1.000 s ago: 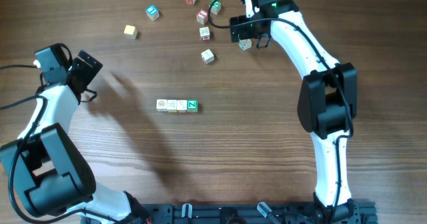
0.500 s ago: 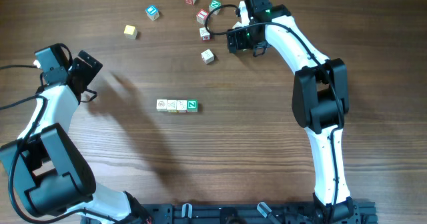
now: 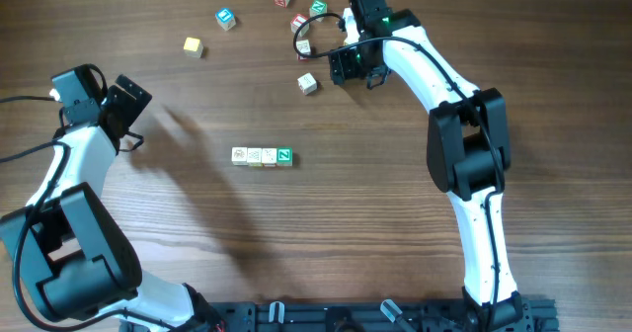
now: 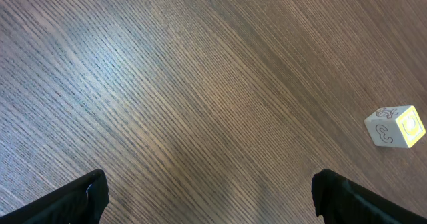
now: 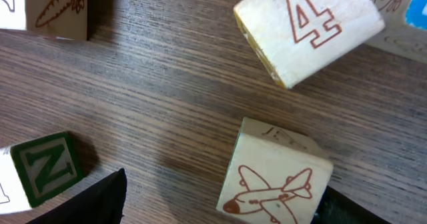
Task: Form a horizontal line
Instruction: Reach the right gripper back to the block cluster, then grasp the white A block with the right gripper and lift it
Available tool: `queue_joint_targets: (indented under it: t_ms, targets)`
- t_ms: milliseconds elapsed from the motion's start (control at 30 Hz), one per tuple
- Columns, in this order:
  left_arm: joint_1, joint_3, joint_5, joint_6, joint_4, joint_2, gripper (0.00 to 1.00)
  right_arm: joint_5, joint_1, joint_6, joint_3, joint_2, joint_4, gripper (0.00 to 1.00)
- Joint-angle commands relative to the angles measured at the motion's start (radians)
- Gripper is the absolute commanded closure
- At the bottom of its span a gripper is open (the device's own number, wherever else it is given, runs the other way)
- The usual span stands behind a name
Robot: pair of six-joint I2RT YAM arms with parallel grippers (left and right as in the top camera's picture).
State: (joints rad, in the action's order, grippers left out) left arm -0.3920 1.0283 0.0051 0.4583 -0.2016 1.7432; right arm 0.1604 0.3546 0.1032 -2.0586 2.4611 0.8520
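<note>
Overhead, I am seeing the horizontal line [image 3: 262, 155] lying as four touching cubes, three cream and one green-faced at its end, well apart from both grippers and between them. I am judging the job mostly done, with perhaps one cube left to add. The right gripper [image 5: 220, 207] is hanging over the loose cubes [image 3: 307, 83] with its fingers spread. A cream airplane cube [image 5: 273, 177] is sitting between them, just beside one finger and clear of the other, not pinched. The left gripper [image 4: 213, 207] is idling with fingers wide apart over bare table [image 4: 167, 84], a yellow-faced cube [image 4: 395, 126] lying out beyond one fingertip.
</note>
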Motion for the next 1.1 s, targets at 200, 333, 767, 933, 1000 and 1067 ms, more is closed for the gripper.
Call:
queue_joint_targets:
  t_ms: [200, 333, 767, 933, 1000, 1067]
  targets:
    - [-0.004, 0.009, -0.007, -0.002, 0.003, 0.007, 0.0, -0.143, 0.009, 0.152, 0.008, 0.025, -0.058, 0.19]
    - [-0.004, 0.009, -0.006, -0.002, 0.003, 0.007, 0.0, -0.214, 0.009, 0.192, 0.008, 0.025, -0.083, 0.31]
    - [-0.004, 0.009, -0.006, -0.002, 0.003, 0.007, 0.0, -0.212, 0.009, 0.192, 0.008, 0.025, -0.074, 0.66]
    - [-0.004, 0.009, -0.006, -0.002, 0.003, 0.007, 0.0, -0.212, 0.009, 0.209, 0.008, 0.025, -0.062, 0.6]
    - [-0.004, 0.009, -0.006, -0.002, 0.003, 0.007, 0.0, -0.212, 0.009, 0.247, 0.008, 0.025, -0.043, 0.54]
    - [-0.004, 0.009, -0.007, -0.002, 0.003, 0.007, 0.0, -0.212, 0.009, 0.267, 0.008, 0.024, -0.036, 0.56]
